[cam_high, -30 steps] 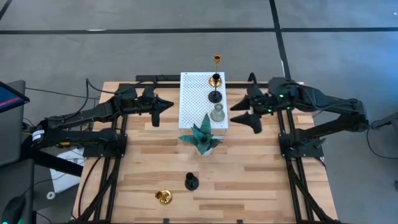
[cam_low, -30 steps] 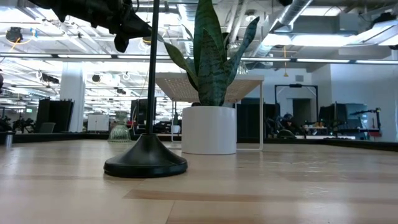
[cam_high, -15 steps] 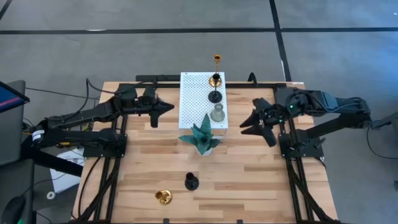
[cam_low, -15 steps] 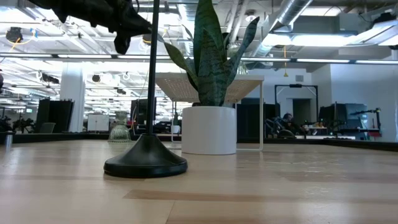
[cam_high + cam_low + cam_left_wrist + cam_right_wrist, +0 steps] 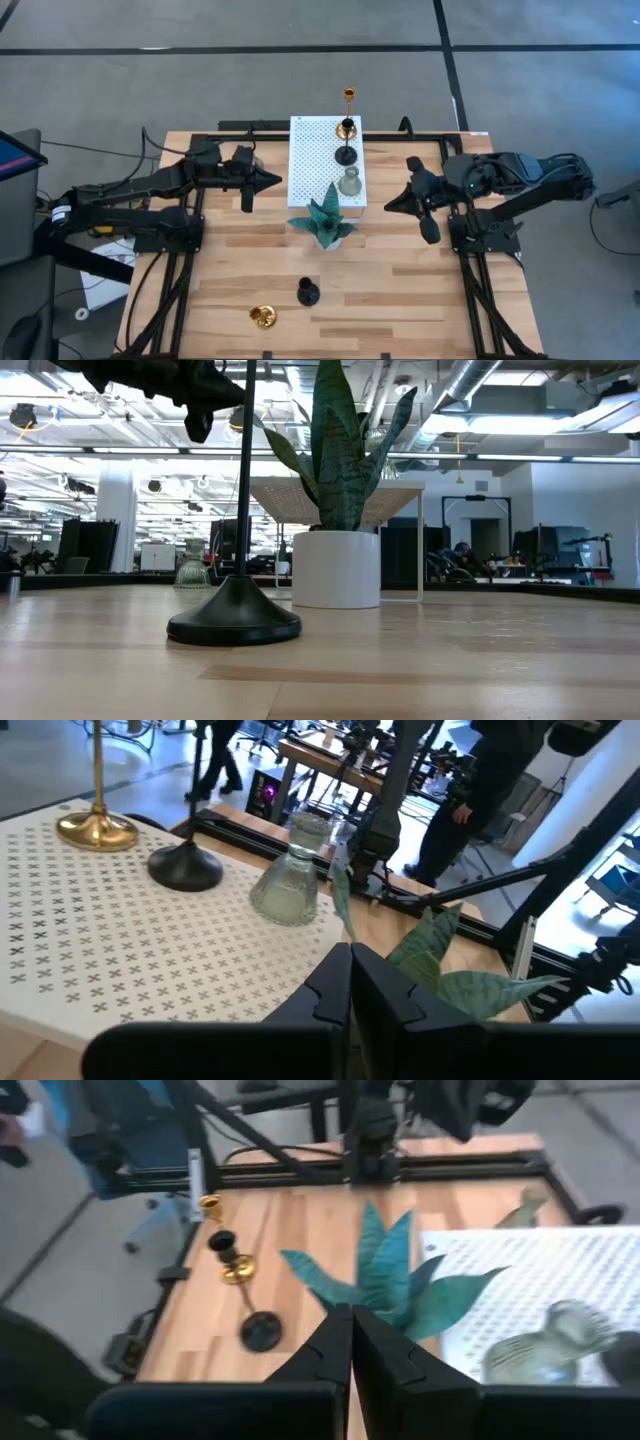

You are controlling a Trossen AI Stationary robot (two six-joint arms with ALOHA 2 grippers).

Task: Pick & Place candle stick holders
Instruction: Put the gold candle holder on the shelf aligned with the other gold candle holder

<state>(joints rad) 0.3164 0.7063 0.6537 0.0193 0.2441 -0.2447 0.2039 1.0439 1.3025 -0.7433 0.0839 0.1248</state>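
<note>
While both are now shut and empty, the right tool (image 5: 392, 202) is hanging beside the white board (image 5: 312, 170), facing the left tool (image 5: 276, 181).

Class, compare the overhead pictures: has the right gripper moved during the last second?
Yes. The right gripper has pulled back from the white board toward the table's right side, and its fingers have shut, empty.

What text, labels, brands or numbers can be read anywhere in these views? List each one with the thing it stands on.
None can be read.
white perforated board: only a pattern of small cross marks, no lettering.
candle stick holders: no label shows.
screen at the table's left edge: lit, but too small to read.
Room beyond the table in the low view: no sign can be made out.
</note>
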